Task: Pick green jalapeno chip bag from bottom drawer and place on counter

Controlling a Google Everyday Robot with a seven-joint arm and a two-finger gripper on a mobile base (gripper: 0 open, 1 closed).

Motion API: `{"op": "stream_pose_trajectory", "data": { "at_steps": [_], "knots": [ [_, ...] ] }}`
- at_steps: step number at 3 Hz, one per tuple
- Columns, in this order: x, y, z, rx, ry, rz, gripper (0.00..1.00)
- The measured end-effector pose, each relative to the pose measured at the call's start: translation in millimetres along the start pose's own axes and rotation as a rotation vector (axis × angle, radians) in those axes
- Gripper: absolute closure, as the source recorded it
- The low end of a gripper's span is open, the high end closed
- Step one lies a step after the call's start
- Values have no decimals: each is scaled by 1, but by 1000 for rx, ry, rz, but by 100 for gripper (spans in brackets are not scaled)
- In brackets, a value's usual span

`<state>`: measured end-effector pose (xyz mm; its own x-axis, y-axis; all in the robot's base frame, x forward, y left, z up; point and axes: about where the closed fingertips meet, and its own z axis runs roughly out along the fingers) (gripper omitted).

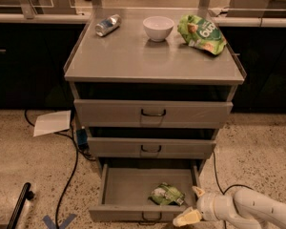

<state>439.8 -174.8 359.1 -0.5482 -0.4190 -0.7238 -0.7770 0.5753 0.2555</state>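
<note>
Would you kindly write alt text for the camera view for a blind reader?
A white two-finger gripper, open, hovers at the right front corner of the open grey metal bottom drawer, beside the small green and white chip bag inside. The grey metal counter above holds a silver can, white bowl and larger green bag.

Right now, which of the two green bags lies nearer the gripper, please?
The small green jalapeno chip bag in the bottom drawer: the gripper hangs close beside it, whereas the larger green bag lies on the counter.
</note>
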Motion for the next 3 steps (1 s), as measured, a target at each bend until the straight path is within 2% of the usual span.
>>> {"op": "stream_pose_trajectory", "data": {
  "at_steps": [1,3],
  "knots": [
    [5,2,9,-14,18,3,0],
    [10,-63,57,28,19,62,0]
  ]
}}
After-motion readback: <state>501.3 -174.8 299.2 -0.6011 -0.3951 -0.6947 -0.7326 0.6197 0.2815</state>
